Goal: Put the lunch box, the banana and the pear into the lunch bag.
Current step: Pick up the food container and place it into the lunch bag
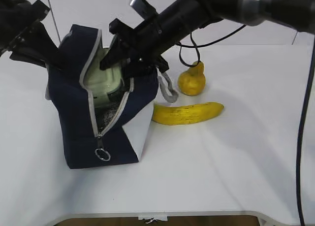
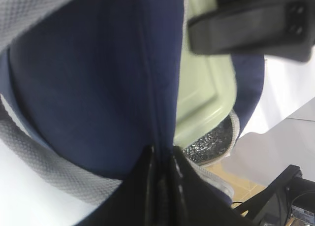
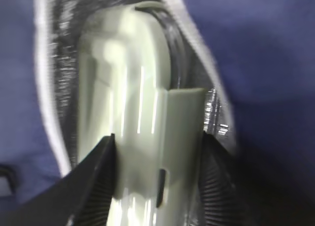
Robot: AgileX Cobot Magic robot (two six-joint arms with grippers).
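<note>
Lunch box (image 3: 138, 113) is sitting on edge between my right gripper's (image 3: 157, 177) clamping fingers, long axis pointing into the lunch bag (image 1: 74, 117); left gripper (image 2: 162, 186) is pinching the bag's fabric.

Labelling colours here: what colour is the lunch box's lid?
Pale sage green; the lunch box lid shows best in the right wrist view.

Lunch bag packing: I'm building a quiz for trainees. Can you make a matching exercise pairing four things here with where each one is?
Things:
1. lunch box
2. banana
3. pear
4. left gripper

Places:
A. on the table, beside the bag's white side panel
B. pinched on the lunch bag fabric
C. in the bag's opening, held by the right gripper
D. on the table, behind the banana

Pairs: 1-C, 2-A, 3-D, 4-B
</note>
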